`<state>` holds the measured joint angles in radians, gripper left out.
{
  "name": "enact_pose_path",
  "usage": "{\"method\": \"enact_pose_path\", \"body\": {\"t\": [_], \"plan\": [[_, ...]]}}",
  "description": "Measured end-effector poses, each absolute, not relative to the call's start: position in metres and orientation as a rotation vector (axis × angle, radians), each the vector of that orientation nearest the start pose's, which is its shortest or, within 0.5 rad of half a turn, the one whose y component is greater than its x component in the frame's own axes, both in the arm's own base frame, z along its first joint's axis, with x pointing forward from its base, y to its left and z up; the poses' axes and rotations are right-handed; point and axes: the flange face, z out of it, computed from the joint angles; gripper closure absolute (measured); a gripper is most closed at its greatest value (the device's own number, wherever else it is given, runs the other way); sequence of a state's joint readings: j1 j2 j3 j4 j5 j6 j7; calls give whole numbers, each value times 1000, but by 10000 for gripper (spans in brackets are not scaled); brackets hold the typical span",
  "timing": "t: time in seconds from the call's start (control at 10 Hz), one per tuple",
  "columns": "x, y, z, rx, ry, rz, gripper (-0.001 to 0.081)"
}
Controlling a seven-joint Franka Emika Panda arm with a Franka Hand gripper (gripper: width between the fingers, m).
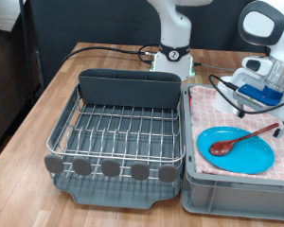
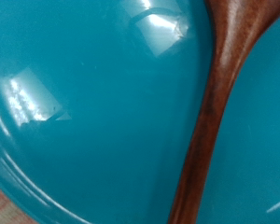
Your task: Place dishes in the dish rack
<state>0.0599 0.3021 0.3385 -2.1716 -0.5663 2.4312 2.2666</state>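
The light-blue plate (image 1: 239, 151) lies in the grey crate (image 1: 232, 194) on the pink checked cloth, at the exterior view's right. The reddish-brown wooden spoon (image 1: 242, 139) lies across the plate, its handle pointing to the upper right. The gripper (image 1: 259, 95) hangs over the far part of the crate, beyond the plate and above it. The wrist view is filled by the plate (image 2: 84, 112) and the spoon's handle (image 2: 213, 112); no fingers show there. The dish rack (image 1: 118, 128) stands empty to the left of the crate. The white mug is in the crate's far part, partly hidden behind the gripper.
The rack's grey cutlery trough (image 1: 128, 87) stands at its far side, round tabs (image 1: 111, 168) along its near edge. Black cables (image 1: 104, 52) run over the wooden table (image 1: 47, 95) behind the rack. The robot base (image 1: 172, 57) stands at the back.
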Motion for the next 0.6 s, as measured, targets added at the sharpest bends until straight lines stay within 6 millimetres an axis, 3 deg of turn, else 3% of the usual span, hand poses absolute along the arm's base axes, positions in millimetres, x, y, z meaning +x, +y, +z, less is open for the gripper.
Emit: {"method": "enact_pose_path", "body": {"t": [0.6], "plan": [[515, 200, 235, -2306, 2133, -418, 3]]}}
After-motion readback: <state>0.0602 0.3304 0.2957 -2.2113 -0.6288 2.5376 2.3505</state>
